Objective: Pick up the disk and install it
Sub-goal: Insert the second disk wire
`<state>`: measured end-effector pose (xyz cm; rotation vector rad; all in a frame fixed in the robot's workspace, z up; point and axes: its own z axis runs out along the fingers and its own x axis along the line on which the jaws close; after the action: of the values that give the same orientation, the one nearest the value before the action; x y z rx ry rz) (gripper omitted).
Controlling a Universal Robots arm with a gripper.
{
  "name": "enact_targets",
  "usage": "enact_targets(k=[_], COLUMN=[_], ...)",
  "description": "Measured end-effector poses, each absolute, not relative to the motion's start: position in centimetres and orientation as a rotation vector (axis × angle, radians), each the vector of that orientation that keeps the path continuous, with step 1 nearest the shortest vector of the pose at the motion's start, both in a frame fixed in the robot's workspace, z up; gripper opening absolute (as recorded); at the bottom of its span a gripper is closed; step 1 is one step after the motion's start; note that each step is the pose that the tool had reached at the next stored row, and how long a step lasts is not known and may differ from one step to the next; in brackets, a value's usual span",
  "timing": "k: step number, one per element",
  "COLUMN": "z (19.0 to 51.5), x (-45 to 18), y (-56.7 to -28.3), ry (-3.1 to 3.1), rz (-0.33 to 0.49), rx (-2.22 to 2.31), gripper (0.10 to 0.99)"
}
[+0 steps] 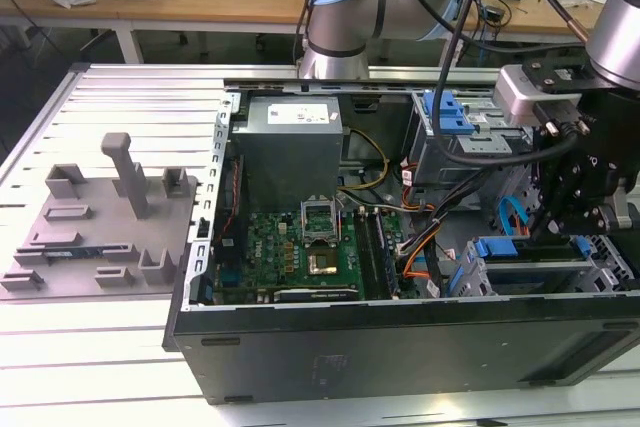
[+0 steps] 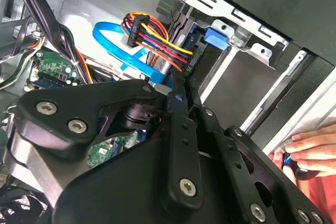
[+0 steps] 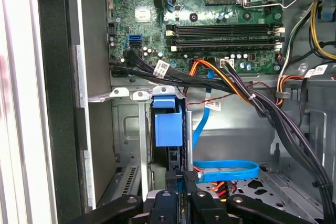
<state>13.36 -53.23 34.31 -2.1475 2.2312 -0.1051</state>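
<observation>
Matte black claw (image 3: pixel 181 178) pinching blue-framed disk (image 3: pixel 168 124) in metal bay (image 3: pixel 126 129).

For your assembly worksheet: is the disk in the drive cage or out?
In, at least partly: the disk sits between the drive cage walls.

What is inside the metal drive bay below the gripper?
The disk stands on edge in the drive bay, with its blue carrier showing. The gripper is at its middle. The bay walls hide the disk's lower part.
</observation>
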Motion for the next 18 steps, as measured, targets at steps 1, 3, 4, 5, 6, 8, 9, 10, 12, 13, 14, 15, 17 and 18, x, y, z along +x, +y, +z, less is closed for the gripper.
enact_targets(k=[1,3,4,5,6,8,9,10,12,13,14,15,17,18], z=[34.29,34.24,34.20,34.18,34.15,34.09,34.07,34.04,34.01,34.01,34.00,33.99,33.96,33.95], x=[13.36,13.36,13.36,13.36,13.36,13.36,13.36,13.36,13.36,13.36,13.36,13.36,13.36,13.36], y=[-53.23,-53.23,-53.23,-53.23,-53.23,-53.23,-53.23,-53.23,-53.23,-53.23,-53.23,-53.23,-53.23,-53.23], ry=[2.231,2.231,2.231,2.231,2.231,2.231,2.231,2.231,2.231,2.231,2.231,2.231,2.231,2.231], rz=[-0.105,-0.105,-0.105,-0.105,-0.105,-0.105,-0.105,-0.105,-0.105,-0.105,-0.105,-0.105,-0.105,-0.105], rx=[-2.148,-2.148,-2.148,-2.148,-2.148,-2.148,-2.148,-2.148,-2.148,-2.148,-2.148,-2.148,-2.148,-2.148], gripper=[0.161,0.161,0.161,0.161,0.161,0.161,0.161,0.161,0.161,0.161,0.161,0.161,0.161,0.161])
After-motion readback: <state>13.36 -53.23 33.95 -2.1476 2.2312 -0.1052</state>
